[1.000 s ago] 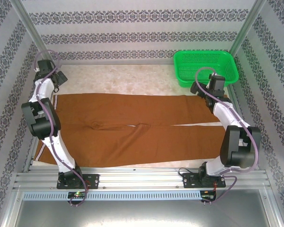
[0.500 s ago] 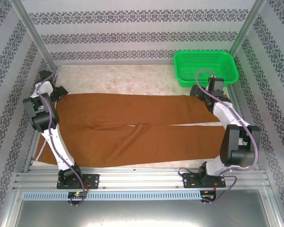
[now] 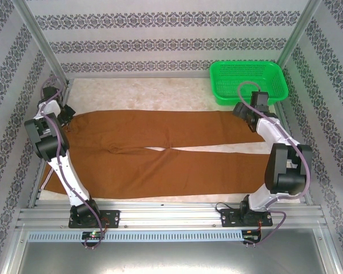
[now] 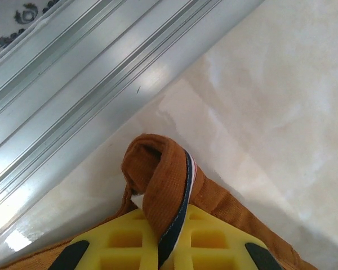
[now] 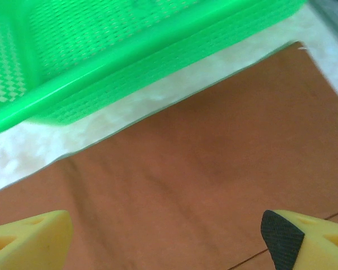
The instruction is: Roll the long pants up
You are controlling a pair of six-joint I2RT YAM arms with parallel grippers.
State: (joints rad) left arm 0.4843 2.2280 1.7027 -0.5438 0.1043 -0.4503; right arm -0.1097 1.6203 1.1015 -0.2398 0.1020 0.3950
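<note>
The left gripper (image 4: 163, 250), apart a second ago, is now being clamped on the waistband corner (image 4: 166, 174) of the pants (image 3: 160, 148), which are lying flat across the table (image 3: 160, 94), so rolling is being readied from that end. The right gripper (image 5: 169, 239) is being held spread wide, empty, over the far leg beside the basket (image 5: 129, 53).

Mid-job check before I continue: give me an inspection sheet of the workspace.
Surface: pale marbled table, showing beyond the pants.
Job's things: long pants spread flat, waistband left, leg ends right.
Clutter: green basket at the far right corner, apart from the pants.
Grippers: left gripper shut on a bunched waistband corner; right gripper open above a leg end.
Cables: purple cables along both arms, no snag seen.
Surroundings: patterned walls, aluminium frame.
</note>
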